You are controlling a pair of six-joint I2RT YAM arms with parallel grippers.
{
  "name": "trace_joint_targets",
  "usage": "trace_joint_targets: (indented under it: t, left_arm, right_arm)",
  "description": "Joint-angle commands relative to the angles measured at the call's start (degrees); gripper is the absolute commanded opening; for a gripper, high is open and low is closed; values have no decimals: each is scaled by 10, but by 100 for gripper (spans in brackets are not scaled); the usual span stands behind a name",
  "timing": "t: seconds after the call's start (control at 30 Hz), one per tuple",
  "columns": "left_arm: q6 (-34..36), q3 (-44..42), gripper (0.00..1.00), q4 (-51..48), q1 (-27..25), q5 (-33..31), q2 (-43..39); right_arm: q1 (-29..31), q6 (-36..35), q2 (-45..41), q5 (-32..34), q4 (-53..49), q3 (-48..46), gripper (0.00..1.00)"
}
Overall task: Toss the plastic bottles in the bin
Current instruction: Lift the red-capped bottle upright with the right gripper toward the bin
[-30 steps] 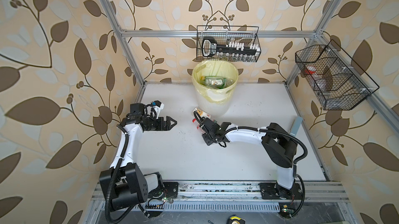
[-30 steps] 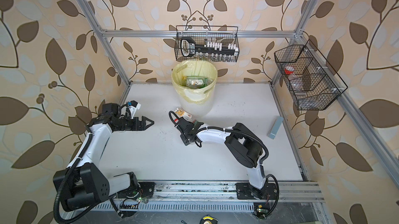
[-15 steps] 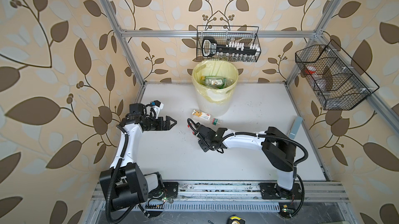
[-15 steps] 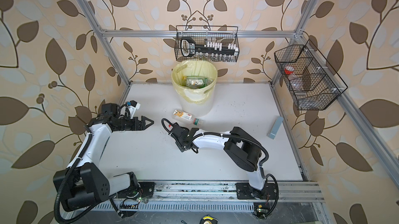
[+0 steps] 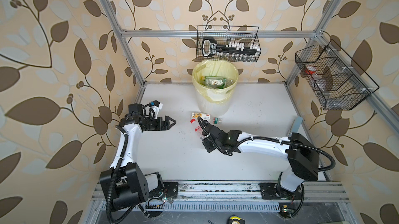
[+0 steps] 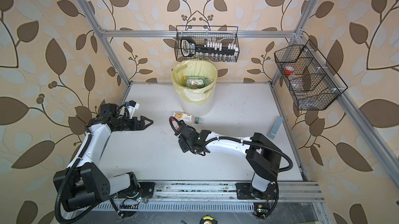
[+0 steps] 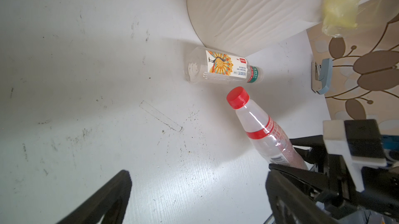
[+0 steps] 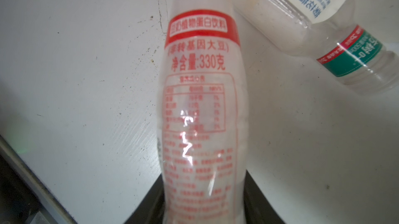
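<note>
Right gripper [image 7: 293,158]: fingers [image 8: 252,207] clamp red-capped bottle [image 8: 200,104]
Left gripper [image 5: 169,123]: fingers [image 7: 112,194] wide apart, empty
Peacock-label bottle [image 7: 220,67]: beyond right fingertips

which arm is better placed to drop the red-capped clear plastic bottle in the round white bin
Right: its jaws hold the red-capped bottle near the bin; left jaws stand open, well aside.

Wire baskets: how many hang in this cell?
2. The back basket hangs above the bin; the side basket hangs on the right. None seems hidden.
</note>
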Motion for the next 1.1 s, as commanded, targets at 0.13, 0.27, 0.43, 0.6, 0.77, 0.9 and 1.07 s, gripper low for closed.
trace_joint_targets:
  t: [0.13, 0.27, 0.43, 0.6, 0.77, 0.9, 1.07]
  left_arm:
    - [4, 12, 99, -11, 9, 25, -10]
    - [4, 13, 99, -12, 11, 25, -9]
    - [4, 12, 99, -10, 14, 26, -8]
    - [4, 11, 99, -9, 18, 28, -9]
    - [5, 12, 99, -12, 21, 27, -8]
    - [4, 12, 99, -11, 22, 27, -5]
    - [5, 11, 99, -8, 24, 28, -4]
  right_arm:
    - [3, 27, -62, 3, 15, -11, 43]
    - [3, 33, -94, 9, 23, -21, 43]
    - [0, 42, -133, 15, 32, -35, 43]
    - [-12, 44, -162, 5, 36, -40, 43]
    - [-28, 46, -193, 1, 33, -41, 42]
    - [-39, 45, -222, 1, 34, -42, 41]
    - [-63, 32, -254, -5, 35, -31, 41]
